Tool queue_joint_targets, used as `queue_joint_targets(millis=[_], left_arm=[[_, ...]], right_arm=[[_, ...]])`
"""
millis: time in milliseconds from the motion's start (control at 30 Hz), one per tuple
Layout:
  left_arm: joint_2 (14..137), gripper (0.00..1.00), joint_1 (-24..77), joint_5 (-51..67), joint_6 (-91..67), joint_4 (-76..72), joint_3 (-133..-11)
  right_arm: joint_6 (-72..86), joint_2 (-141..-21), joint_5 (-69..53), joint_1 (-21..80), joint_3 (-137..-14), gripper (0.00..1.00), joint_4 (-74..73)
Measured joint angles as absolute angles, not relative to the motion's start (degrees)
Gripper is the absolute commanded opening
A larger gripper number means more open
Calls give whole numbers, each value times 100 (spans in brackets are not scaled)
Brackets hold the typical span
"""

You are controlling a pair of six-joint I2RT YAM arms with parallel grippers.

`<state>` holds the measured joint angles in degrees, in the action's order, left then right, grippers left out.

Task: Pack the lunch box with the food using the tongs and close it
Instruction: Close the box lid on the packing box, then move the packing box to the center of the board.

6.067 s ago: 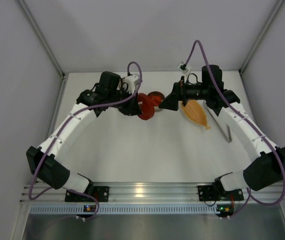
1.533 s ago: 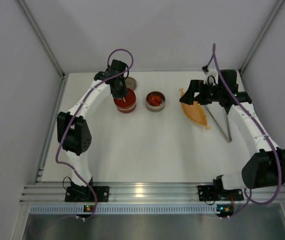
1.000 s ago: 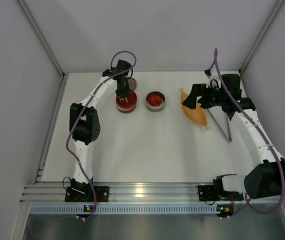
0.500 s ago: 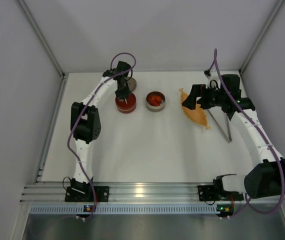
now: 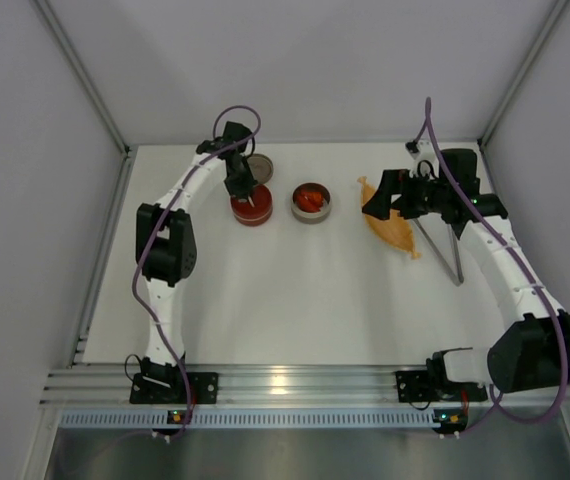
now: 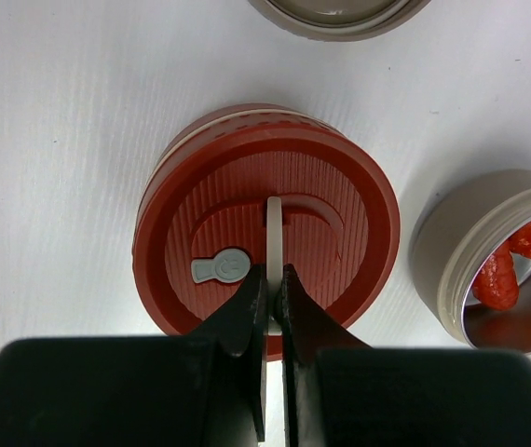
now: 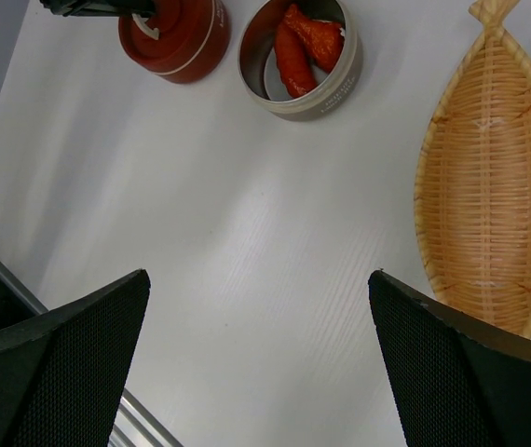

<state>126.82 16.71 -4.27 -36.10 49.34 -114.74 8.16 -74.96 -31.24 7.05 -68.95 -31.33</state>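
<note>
Lid [image 6: 340, 200] ribbed, red; left gripper [image 6: 271, 273] pinches its white handle [image 6: 273, 219]; right gripper [image 7: 258, 277] gapes

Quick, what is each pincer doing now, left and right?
Left pincer: closed on the white handle of the red lid.
Right pincer: open, holding nothing.

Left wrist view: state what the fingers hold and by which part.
The left gripper pinches the red lid by its thin white handle, at the lid's centre.
</note>
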Motion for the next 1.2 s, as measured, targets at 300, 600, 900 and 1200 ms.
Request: queue_joint_targets(millis=[300,600,900,1200], left_arm=[[12505,0,1658,-412,-3607,4648,-11139],[11841,0,1658,-148,-2880,3708,-9898],[11474,0,1610,1369,-351,3647,-9338],[11625,0,1463,2613,3361,5575,-9760]], right_arm=[[819,-7518,-3157,705,-6895,99,-3133],[805,-7518,-3212,705,-6895,99,-3135],[707,-7577,-3389,705,-6897,99,-3144],[591,-7747,-3551,705,-6899,99,-3229]])
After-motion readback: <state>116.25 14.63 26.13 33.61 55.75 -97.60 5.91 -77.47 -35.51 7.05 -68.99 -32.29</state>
